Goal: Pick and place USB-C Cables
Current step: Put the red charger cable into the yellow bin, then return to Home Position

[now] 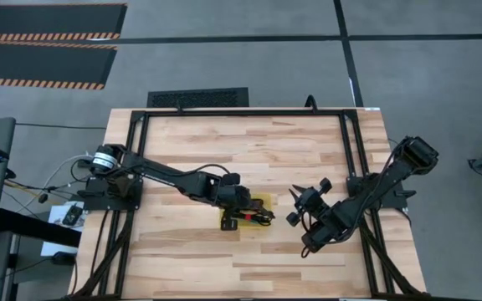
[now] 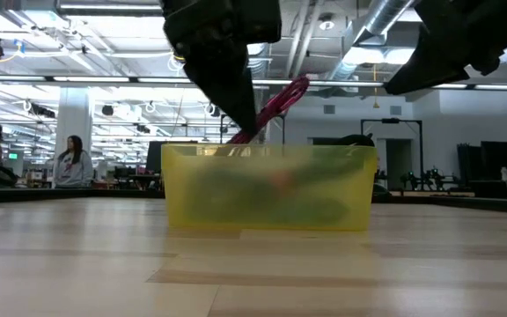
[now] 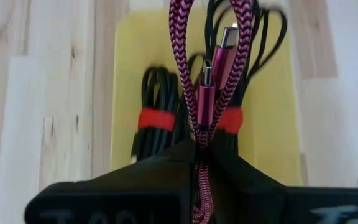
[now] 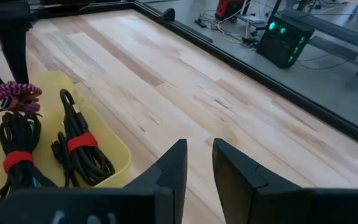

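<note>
The left gripper (image 3: 199, 163) is pinching the braided magenta USB-C cable (image 3: 211, 68) in closed jaws over the flat yellow plastic tray (image 3: 129, 74). Black red-banded cable bundles (image 4: 79, 149) are lying inside that tray. Beside the tray, the right gripper (image 4: 199, 163) is hovering above the wooden desk (image 4: 229, 112), jaws partly open and empty.

Wide bare counter (image 1: 266, 150) on all sides of yellow tray (image 1: 265, 203). Above tray, blocked by left end effector (image 3: 199, 163) with magenta cable (image 3: 194, 74). Inside, crowded with black cables (image 4: 82, 152). Right end effector (image 4: 199, 163) beside, apart.

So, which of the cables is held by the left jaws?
The magenta braided cable, pinched in the left gripper above the yellow tray; the black cables with red bands lie loose.
</note>
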Tool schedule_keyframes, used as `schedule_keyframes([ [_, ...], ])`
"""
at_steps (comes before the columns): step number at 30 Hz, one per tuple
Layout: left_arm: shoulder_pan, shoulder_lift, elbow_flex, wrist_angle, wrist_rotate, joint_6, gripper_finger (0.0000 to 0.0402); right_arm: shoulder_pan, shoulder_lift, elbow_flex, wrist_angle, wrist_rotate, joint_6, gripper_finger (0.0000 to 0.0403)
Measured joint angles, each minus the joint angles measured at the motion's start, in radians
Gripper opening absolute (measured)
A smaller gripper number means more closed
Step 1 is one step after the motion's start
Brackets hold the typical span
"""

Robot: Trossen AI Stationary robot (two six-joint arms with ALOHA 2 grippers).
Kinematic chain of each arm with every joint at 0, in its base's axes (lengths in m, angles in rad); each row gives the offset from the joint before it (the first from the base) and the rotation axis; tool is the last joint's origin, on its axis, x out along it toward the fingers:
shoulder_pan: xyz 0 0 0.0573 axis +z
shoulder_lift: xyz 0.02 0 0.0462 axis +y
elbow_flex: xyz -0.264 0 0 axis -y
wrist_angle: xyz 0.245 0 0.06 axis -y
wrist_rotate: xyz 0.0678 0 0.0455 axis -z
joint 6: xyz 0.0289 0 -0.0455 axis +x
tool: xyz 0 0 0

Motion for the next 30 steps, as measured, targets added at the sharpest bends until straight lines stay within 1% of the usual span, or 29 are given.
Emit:
schedule_keyframes([
  [3,0.0,0.0,0.0,-0.019,-0.001,0.006,0.0017,-0.001,0.0,0.0,0.002,0.0,0.0,0.0102],
  [7,-0.001,0.0,-0.001,0.041,-0.015,0.027,0.0029,-0.003,0.0,0.0,0.003,0.0,0.0,0.0102],
  [12,-0.021,0.0,0.0,0.067,-0.029,0.069,0.0062,-0.003,0.0,0.0,0.006,0.0,0.0,0.0102],
  [15,-0.034,0.0,0.0,0.077,-0.081,0.086,0.0092,-0.003,0.0,0.0,0.006,0.0,0.0,0.0102],
  [18,-0.042,0.0,0.0,0.104,-0.184,0.109,0.0118,-0.003,0.0,0.0,0.008,0.0,0.0,0.0102],
  [21,-0.046,0.0,0.0,0.14,-0.285,0.122,0.0135,-0.003,0.0,0.0,0.014,0.0,0.0,0.0102],
  [23,-0.047,0.0,0.0,0.182,-0.334,0.135,0.014,-0.003,0.0,0.0,0.021,0.0,0.0,0.0102],
  [27,-0.048,0.0,0.0,0.247,-0.347,0.175,0.0141,0.011,0.0,0.0,0.021,0.0,-0.006,0.0102],
  [30,-0.048,0.0,0.0,0.255,-0.347,0.164,0.0141,0.031,0.0,0.0,0.02,0.0,-0.047,0.0102],
])
